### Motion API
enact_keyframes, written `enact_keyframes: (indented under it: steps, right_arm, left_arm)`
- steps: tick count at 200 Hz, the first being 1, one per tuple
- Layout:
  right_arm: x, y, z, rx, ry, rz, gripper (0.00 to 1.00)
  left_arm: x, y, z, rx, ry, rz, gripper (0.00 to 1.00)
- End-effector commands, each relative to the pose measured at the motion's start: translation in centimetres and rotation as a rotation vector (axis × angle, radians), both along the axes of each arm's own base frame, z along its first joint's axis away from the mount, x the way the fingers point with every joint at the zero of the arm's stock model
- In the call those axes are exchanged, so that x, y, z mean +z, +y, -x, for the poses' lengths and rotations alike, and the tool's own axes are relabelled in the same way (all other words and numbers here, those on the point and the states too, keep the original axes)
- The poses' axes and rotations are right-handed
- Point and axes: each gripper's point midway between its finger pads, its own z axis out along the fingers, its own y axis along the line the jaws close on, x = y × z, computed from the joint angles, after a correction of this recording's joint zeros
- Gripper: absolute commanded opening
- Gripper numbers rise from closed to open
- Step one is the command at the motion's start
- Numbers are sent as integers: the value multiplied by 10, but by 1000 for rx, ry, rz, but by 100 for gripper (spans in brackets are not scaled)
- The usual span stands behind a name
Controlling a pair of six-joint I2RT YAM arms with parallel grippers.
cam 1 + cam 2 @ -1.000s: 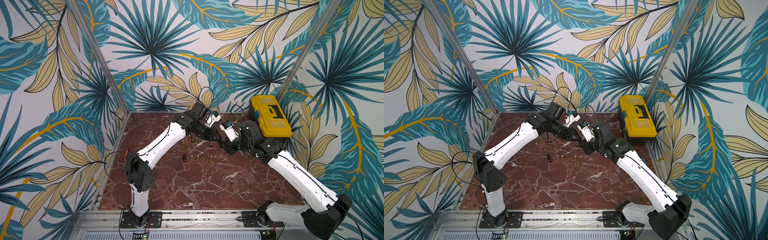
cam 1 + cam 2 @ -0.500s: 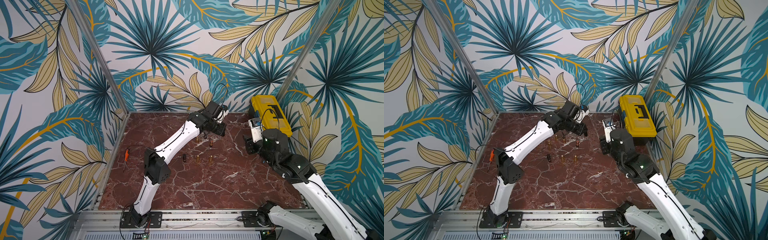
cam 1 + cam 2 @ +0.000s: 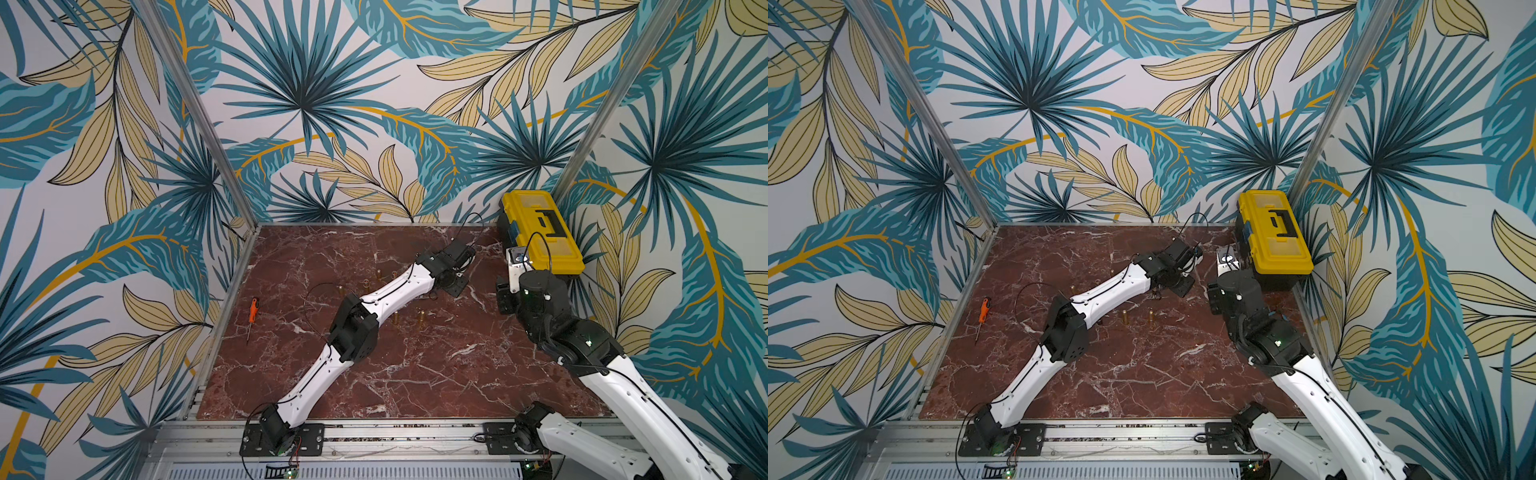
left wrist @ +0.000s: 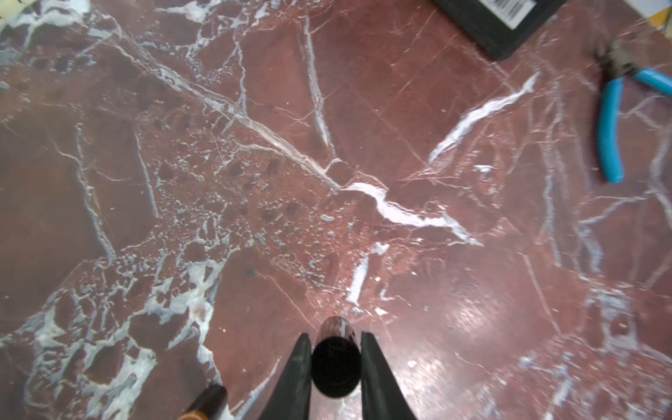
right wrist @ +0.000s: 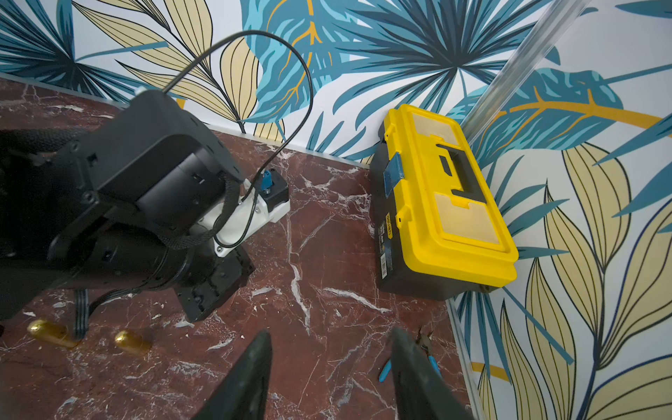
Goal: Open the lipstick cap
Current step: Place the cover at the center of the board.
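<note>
Pinching lipstick (image 4: 336, 367), left hand (image 4: 334, 336), right hand (image 5: 331, 332) parted

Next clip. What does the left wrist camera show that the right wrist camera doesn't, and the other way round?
Only the left wrist view: the left gripper, jaws shut on a dark glossy tube, with a dark gold-banded piece beside it.
Only the right wrist view: the right gripper, jaws open and empty; the left arm's wrist; two gold cylinders.
Both: the red marble table, the blue-handled pliers, and the toolbox, whole with its yellow lid in the right wrist view, only a black corner in the left.
</note>
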Motion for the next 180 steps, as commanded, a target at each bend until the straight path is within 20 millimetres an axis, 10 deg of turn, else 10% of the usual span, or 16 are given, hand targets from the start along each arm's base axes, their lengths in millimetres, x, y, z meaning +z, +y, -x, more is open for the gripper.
enact_keyframes:
  steps: [1,180]
  right_arm:
    - [-1,-3,-4,-27,-26,-10,54]
    - [-8,-3,-6,-26,-18,-16,56]
  left_arm:
    - [21,-6,-18,16,-95,43,24]
    - [-27,-9,-19,27,-45,44,27]
